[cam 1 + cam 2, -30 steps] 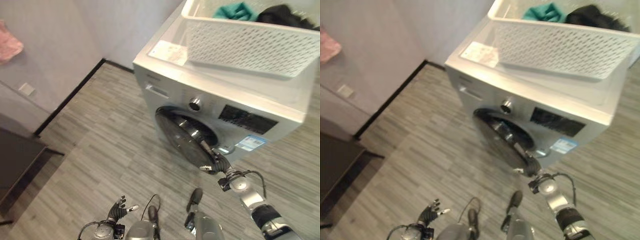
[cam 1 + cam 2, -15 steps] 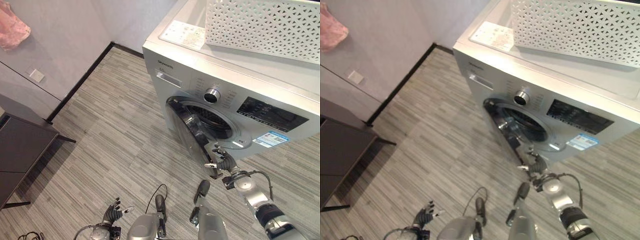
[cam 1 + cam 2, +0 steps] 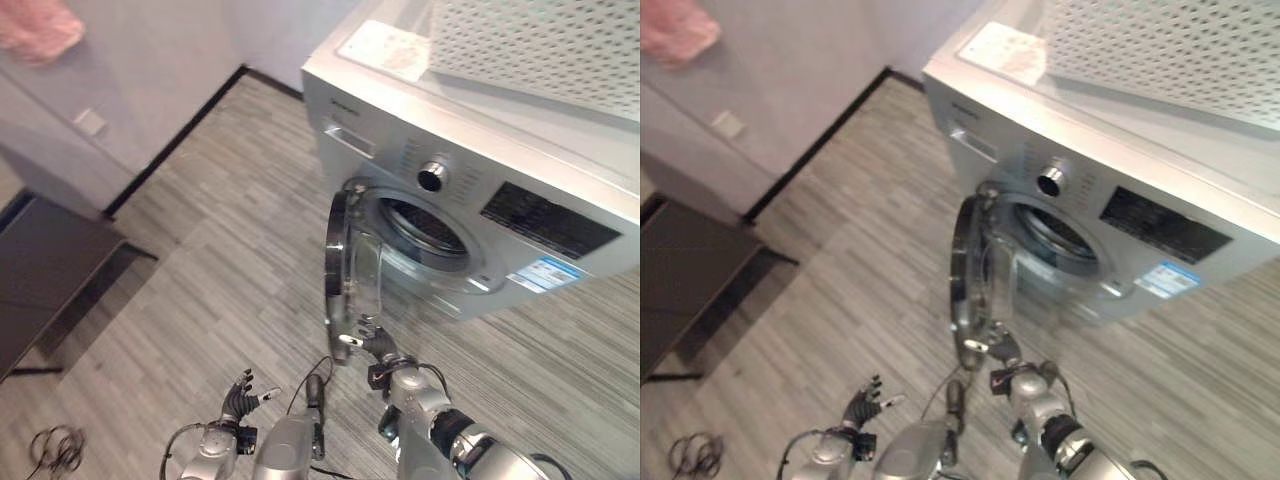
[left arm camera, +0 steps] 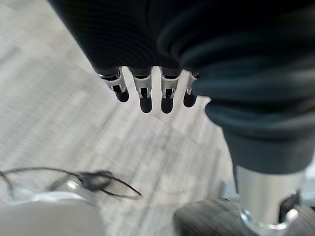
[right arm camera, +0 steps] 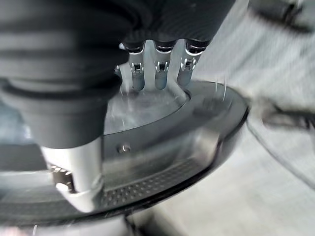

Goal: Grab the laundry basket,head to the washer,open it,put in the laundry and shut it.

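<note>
Floor [image 3: 220, 250]: grey wood-look planks, under both hands.
Washer [image 3: 560, 170]: silver front-loader, up and ahead of the right hand; round drum mouth uncovered; dark display panel, knob [image 3: 432, 176], white sheet on top, blue-and-white sticker by the drum; print too small to read.
Laundry basket [image 3: 540, 45]: white, perforated, sits on top of the washer, well apart from both hands.
Dark furniture [image 3: 40, 270]: by the wall, far out past the left hand.
Door [image 3: 345, 270]: swung wide, edge-on, standing out from the washer front.
Pink cloth [image 3: 40, 25]: high against the wall.
Right hand [image 3: 372, 346]: at the door's lower rim, fingers [image 5: 157, 73] extended onto the rim's edge; nothing pinched.
Left hand [image 3: 240, 400]: low, over the floor, fingers straight and loosely spread, empty.
</note>
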Motion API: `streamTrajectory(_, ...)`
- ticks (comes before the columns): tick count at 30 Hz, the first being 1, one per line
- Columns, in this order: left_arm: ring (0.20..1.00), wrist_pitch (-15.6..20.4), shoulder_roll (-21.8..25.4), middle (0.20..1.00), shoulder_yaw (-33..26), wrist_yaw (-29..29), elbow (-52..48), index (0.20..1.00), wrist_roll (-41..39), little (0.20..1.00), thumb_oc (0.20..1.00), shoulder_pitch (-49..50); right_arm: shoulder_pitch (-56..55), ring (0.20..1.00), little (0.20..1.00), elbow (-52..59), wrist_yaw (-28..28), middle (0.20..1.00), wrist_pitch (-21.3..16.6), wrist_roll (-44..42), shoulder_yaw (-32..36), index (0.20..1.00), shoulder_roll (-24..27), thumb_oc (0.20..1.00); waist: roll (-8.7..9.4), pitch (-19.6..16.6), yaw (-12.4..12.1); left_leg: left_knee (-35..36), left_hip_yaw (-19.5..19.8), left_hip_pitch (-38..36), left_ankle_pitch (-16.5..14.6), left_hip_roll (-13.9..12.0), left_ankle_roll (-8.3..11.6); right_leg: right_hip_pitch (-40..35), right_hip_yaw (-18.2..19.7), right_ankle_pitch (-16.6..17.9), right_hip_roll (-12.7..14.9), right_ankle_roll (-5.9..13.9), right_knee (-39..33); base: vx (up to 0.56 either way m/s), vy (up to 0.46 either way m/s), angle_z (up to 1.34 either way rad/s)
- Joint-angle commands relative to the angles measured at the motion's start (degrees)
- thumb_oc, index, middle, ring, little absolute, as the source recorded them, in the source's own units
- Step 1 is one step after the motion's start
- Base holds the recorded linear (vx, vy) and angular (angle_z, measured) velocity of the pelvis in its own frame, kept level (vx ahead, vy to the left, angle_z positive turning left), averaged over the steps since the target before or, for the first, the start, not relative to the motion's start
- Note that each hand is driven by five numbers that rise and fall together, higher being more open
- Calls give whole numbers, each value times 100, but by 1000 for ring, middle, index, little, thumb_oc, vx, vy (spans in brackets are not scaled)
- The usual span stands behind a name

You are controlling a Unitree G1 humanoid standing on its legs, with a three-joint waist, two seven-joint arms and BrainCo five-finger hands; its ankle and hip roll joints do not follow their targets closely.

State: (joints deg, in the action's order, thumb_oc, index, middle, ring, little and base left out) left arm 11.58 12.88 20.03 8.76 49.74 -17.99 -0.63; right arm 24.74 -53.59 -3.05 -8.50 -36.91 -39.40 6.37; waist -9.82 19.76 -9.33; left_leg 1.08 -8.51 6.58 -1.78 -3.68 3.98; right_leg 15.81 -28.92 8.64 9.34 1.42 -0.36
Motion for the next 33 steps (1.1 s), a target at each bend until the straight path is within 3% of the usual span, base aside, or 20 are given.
streamTrajectory(1,1000,613,546,1000,-15,739,-1122,1000,105,1000,1000,107,390,1000,1000,-493,120,1000,-93,-79,31,1000,-944,1000,312,-15,-370,-825,113,242,-550,313,-266,-654,500,58,967,774,-335,45,47,20)
streamTrajectory(6,1000,739,1100,1000,-731,1473,-3052,1000,1020,1000,1000,257,71,1000,1000,-648,46,1000,-120,81,555,1000,-581,1000,286,-90,-424,-816,180,-29,-727,370,-402,-556,634,-275,1059,827,428,103,62,12)
streamTrajectory(7,1000,830,1268,1000,-871,1321,-3824,1000,1005,1000,1000,343,-145,1000,1000,-656,44,1000,-105,170,799,1000,-391,1000,255,-48,-362,-841,251,-200,-816,382,-485,-489,828,-397,1049,835,931,83,45,11)
streamTrajectory(10,1000,897,1431,1000,-802,876,-4380,1000,790,1000,1000,370,-268,1000,1000,-641,47,1000,-87,269,1010,1000,-192,1000,278,27,-204,-876,289,-249,-777,431,-545,-310,1199,-406,922,756,1065,76,-25,12)
streamTrajectory(12,1000,755,1761,1000,-509,-475,-4657,1000,-239,1000,1000,149,-294,1000,1000,-839,227,1000,84,525,1357,1000,158,1000,240,63,77,-852,149,-429,-915,344,-522,39,1392,-260,788,796,871,193,-57,10)
streamTrajectory(14,1000,501,1815,1000,-345,-1108,-4642,1000,-797,1000,1000,125,-383,1000,1000,-937,362,1000,185,705,1448,1000,263,1000,257,23,161,-815,69,-561,-954,287,-503,48,1331,-205,764,809,735,185,-62,-35)
streamTrajectory(15,1000,198,2009,1000,-96,-1799,-4687,1000,-1444,1000,1000,73,-551,1000,1000,-1025,503,1000,259,836,1539,1000,392,1000,323,-92,294,-744,-15,-742,-1011,246,-481,-51,1306,-207,701,804,579,139,-48,-66)
streamTrajectory(16,1000,198,2009,1000,-96,-1799,-4687,1000,-1444,1000,1000,73,-551,1000,1000,-1025,503,1000,259,836,1540,1000,392,1000,323,-90,293,-743,-16,-746,-1010,245,-481,-55,1306,-207,700,804,577,429,-137,-62)
streamTrajectory(18,1000,-898,3168,1000,1180,-3567,-4824,1000,-2753,1000,1000,-488,-1197,1000,1000,-1490,866,1000,404,1150,1762,1000,618,1000,555,-579,861,-972,-226,-1326,-1133,-121,-323,-409,1588,-410,246,627,650,617,-259,-37)
streamTrajectory(19,1000,-897,3172,1000,1193,-3568,-4820,1000,-2759,1000,1000,-499,-1199,1000,1000,-1490,867,1000,403,1152,1773,1000,616,1000,550,-574,848,-976,-228,-1334,-1138,-133,-316,-418,1587,-414,235,623,648,672,-520,-44)
streamTrajectory(20,1000,-1618,3583,1000,2265,-4135,-4532,1000,-3500,1000,1000,-1142,-1394,1000,1000,-1713,867,1000,427,1225,1739,1000,741,1000,627,-665,1031,-2855,-120,-836,-382,-644,-76,-951,1659,-681,-222,300,500,346,-359,-56)
streamTrajectory(21,1000,-1617,3579,1000,2306,-4134,-4518,1000,-3515,1000,1000,-1185,-1397,1000,1000,-1712,867,1000,427,1225,1765,1000,743,1000,596,-665,1019,-2939,-85,-785,-416,-689,-55,-952,1634,-685,-258,285,495,410,-472,-62)
streamTrajectory(23,1000,-1945,3852,1000,2946,-4428,-4537,1000,-3944,1000,1000,-1575,-1480,1000,1000,-1738,860,1000,413,1043,1872,1000,893,1000,672,-654,1120,-4019,180,-202,16,-824,-4,-1128,1710,-797,-490,33,321,156,-220,-26)
streamTrajectory(24,1000,-2020,4030,1000,3297,-4492,-4445,1000,-3952,1000,1000,-1811,-1504,1000,1000,-1756,853,1000,411,934,1924,1000,997,1000,733,-659,1201,-4062,207,16,36,-904,-33,-1237,1736,-865,-478,-1,248,217,-107,-38)
streamTrajectory(26,1000,-1897,4399,1000,3892,-4477,-4278,1000,-3712,1000,1000,-2289,-1505,1000,1000,-1819,814,1000,363,817,2103,1000,1171,1000,821,-710,1201,-3270,158,327,-231,-927,-61,-1418,1813,-922,-357,112,65,291,122,-43)
streamTrajectory(27,1000,-1730,4370,1000,4021,-4349,-3794,1000,-3265,1000,1000,-2362,-1480,1000,1000,-1773,805,1000,311,606,2189,1000,1248,1000,848,-743,1140,-1730,158,515,195,-897,22,-1479,1928,-868,-305,183,-16,295,238,-37)
streamTrajectory(28,1000,-1592,4304,1000,3960,-4273,-3474,1000,-2979,1000,1000,-2262,-1485,1000,1000,-1796,773,1000,291,540,2217,1000,1265,1000,864,-737,1053,-1382,292,643,475,-884,109,-1534,1986,-883,-304,191,-32,279,209,-48)
streamTrajectory(30,1000,-1454,3891,1000,3454,-4081,-2595,1000,-2009,1000,1000,-1768,-1607,1000,1000,-1643,874,1000,293,536,2235,1000,1326,1000,795,-813,1148,-772,286,177,374,-836,168,-1510,2195,-990,-392,305,123,252,79,-87)
streamTrajectory(31,1000,-1435,3859,1000,3447,-4089,-2564,1000,-1991,1000,1000,-1758,-1617,1000,1000,-1635,872,1000,296,536,2230,1000,1343,1000,783,-805,1147,-734,275,139,389,-835,170,-1527,2201,-990,-392,305,120,153,95,-114)
streamTrajectory(33,1000,-1133,3354,1000,2956,-3637,-1703,1000,-837,1000,1000,-1462,-1699,1000,1000,-1328,785,1000,328,410,2482,1000,1359,1000,784,-909,1273,-655,90,99,411,-693,179,-1401,2298,-856,-259,310,21,136,184,-96)
